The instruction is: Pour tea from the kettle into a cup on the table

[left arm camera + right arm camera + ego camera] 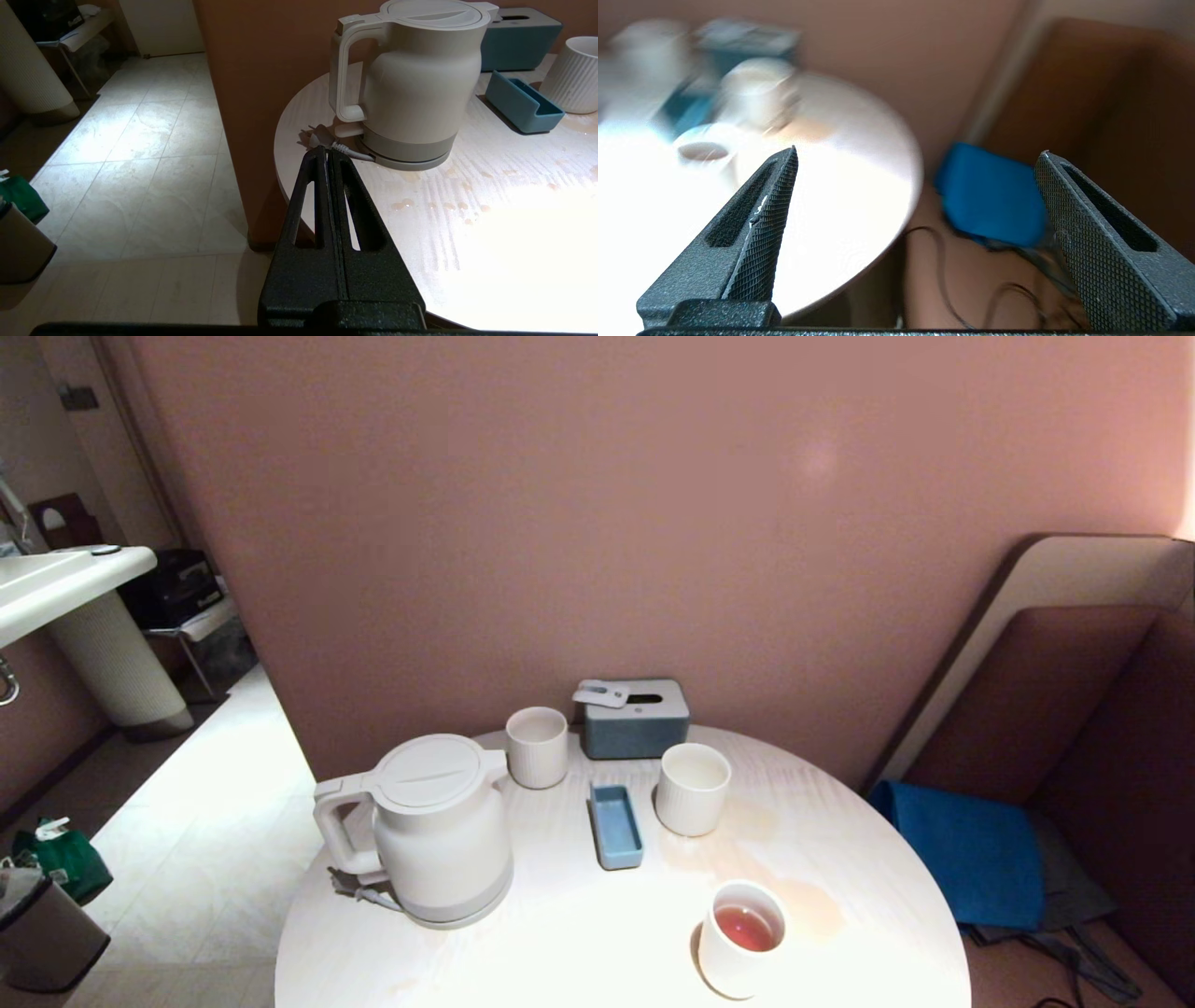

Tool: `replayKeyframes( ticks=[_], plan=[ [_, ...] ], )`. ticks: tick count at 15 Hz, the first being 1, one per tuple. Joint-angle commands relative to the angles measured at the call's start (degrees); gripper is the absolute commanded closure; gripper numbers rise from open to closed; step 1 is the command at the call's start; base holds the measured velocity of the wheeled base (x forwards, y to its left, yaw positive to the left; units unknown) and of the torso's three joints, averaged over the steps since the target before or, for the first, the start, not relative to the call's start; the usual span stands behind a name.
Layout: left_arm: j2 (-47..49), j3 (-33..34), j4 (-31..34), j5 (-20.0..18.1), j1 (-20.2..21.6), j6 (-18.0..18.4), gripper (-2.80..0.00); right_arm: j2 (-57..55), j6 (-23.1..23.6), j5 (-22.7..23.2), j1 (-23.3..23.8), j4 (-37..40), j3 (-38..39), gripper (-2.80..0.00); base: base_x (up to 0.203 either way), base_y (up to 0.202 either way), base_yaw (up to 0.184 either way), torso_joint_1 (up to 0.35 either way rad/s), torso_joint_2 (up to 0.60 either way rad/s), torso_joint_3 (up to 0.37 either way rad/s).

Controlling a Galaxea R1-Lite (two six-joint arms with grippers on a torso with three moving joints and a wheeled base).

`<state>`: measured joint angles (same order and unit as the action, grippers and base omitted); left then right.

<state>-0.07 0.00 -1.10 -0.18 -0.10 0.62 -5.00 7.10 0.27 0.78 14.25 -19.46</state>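
Round surface (pixel 579 943) of pale wood grain, set against a pink wall, carrying seven items. Kettle (pixel 439 831), cream-white, upright on its grey base at the left edge, lid shut, loop handle toward that edge, spout toward the right; a short power cord (pixel 334 144) with plug lies on the surface at the handle's foot. Cup (pixel 740 938), white, upright near the near-right edge, holding tea (pixel 745 927), pale orange-pink, partway up its wall; well apart from the kettle. Ribbed tumbler (pixel 692 789), white, upright right of centre. Ribbed white cup (pixel 537 747), upright toward the far edge, just beyond the kettle's spout. Small blue tray (pixel 616 825), oblong, between kettle and tumbler. Grey-blue tissue box (pixel 636 719) at the far edge, a small white object resting on its top. Pale wet patches on the surface between tumbler and cup. Left gripper (pixel 327 154), black, jaws clenched together on nothing, hanging off the left edge with tips in line with the cord's plug in its wrist view. Right gripper (pixel 917 156), black, jaws released wide and empty, off the right edge of the surface, a blue cushion (pixel 990 196) beyond; neither arm appears in the head view
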Motion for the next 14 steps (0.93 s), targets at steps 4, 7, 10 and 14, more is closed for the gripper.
replayKeyframes(
  ticks=[4, 7, 10, 14],
  plan=[
    [0.1, 0.0, 0.0, 0.0, 0.0, 0.0, 0.00, 5.0, 1.8, 3.0, -0.2, -12.1, 17.9, -2.80, 0.000, 0.000, 0.000, 0.000, 0.00, 0.000],
    [0.1, 0.0, 0.0, 0.0, 0.0, 0.0, 0.00, 5.0, -1.5, 1.8, -0.3, -13.9, 19.5, -2.80, 0.000, 0.000, 0.000, 0.000, 0.00, 0.000],
    [0.1, 0.0, 0.0, 0.0, 0.0, 0.0, 0.00, 5.0, -1.5, 1.7, -0.3, -13.6, 19.5, -2.80, 0.000, 0.000, 0.000, 0.000, 0.00, 0.000],
    [0.1, 0.0, 0.0, 0.0, 0.0, 0.0, 0.00, 5.0, -3.2, 1.4, -0.3, -13.9, 19.5, -2.80, 0.000, 0.000, 0.000, 0.000, 0.00, 0.000]
  ],
)
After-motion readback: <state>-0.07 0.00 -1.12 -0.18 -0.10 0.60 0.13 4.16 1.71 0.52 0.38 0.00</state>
